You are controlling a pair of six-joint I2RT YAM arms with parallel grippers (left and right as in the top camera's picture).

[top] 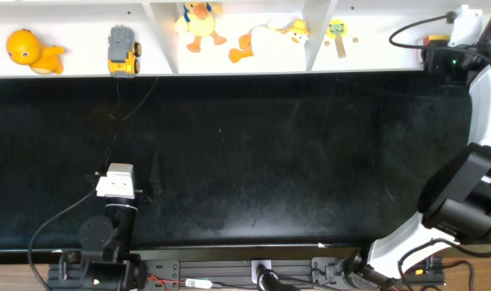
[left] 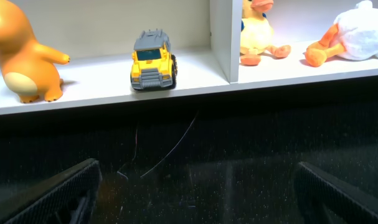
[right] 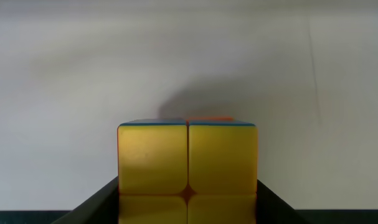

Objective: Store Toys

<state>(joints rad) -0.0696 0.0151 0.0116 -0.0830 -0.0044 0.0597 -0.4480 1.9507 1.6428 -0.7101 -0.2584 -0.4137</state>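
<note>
Ok, left to right off the yellow truck (top: 124, 50): an orange figure (top: 33, 50) stands to its left in the same bay of the white shelf (top: 229, 69). Past the divider to its right sit the yellow plush duck (top: 201, 23), then the white plush duck (top: 265, 40). Over the black mat (top: 269, 162), the left gripper (left: 195, 199) faces the truck, fingers spread wide, nothing between them. Far right of the truck, the right gripper (right: 187, 208) is letting go of a puzzle cube (right: 187, 165), yellow face to the camera, white wall (right: 189, 56) behind it.
</note>
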